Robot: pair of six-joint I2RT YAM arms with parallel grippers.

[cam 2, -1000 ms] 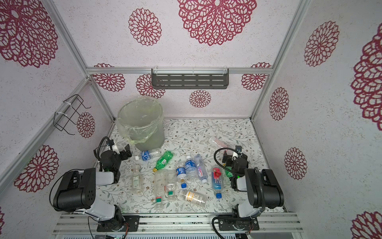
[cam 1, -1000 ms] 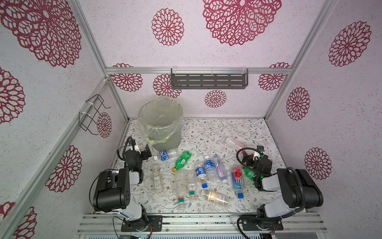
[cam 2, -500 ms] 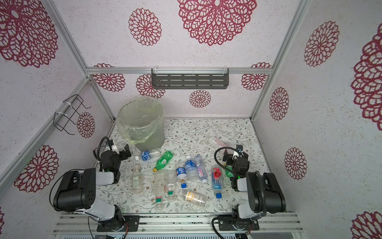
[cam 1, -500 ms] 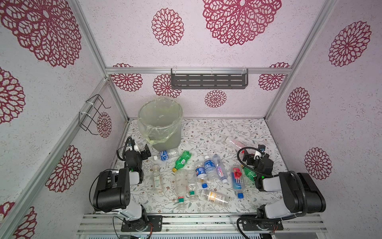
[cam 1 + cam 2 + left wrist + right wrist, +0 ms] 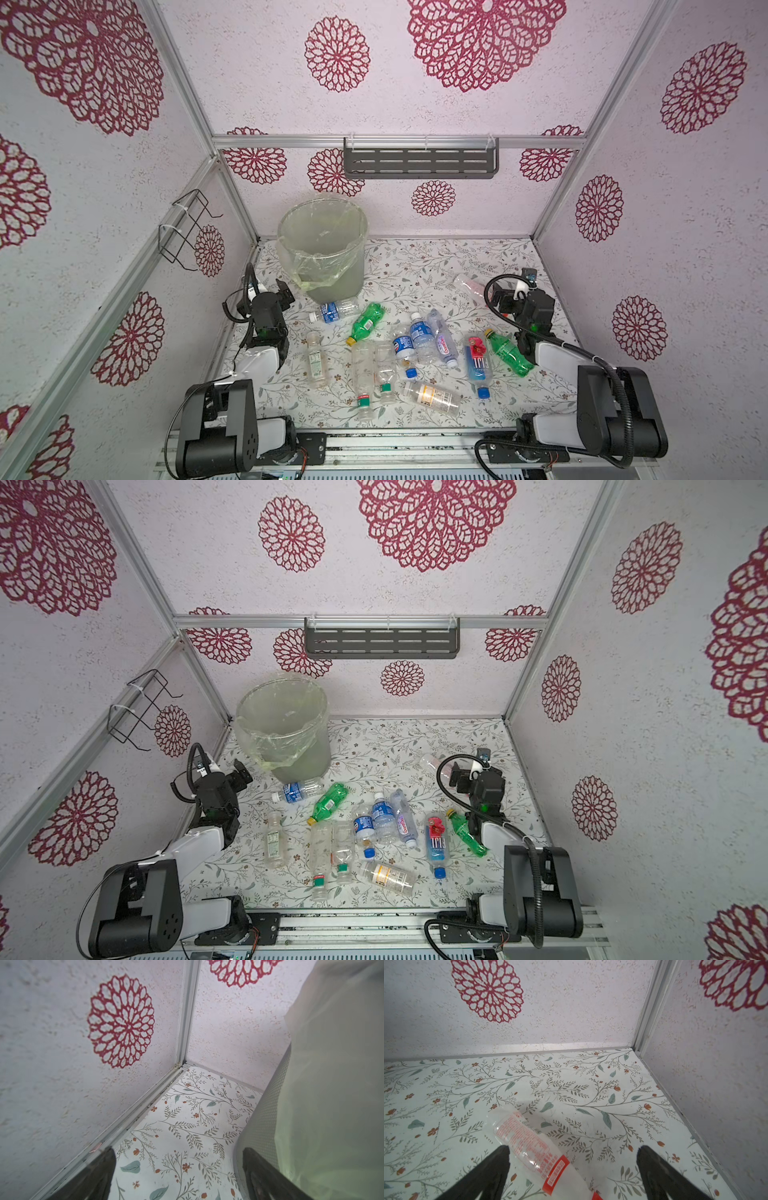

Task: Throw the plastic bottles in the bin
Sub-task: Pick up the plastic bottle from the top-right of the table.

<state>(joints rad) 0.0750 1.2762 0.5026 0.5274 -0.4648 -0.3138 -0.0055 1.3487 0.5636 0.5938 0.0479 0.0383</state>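
Bottles (image 5: 419, 334), twelve in all, lie scattered on one floral desk (image 5: 415, 262): ten mostly clear, plus two green bottles (image 5: 365, 322) with yellow caps. One lined bin (image 5: 349, 278) stands upright at the back left. Left end effector (image 5: 286, 292) is spread wide and empty, just beside the bin. Right end effector (image 5: 574, 1149) is spread wide over a red-printed bottle (image 5: 525, 1138), gripping nothing.

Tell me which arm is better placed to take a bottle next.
Right, I judge. The red-labelled bottle lies in front of the open right pincer, partly between its jaws. The open left pincer faces the corner beside the bin, with no bottle before it.
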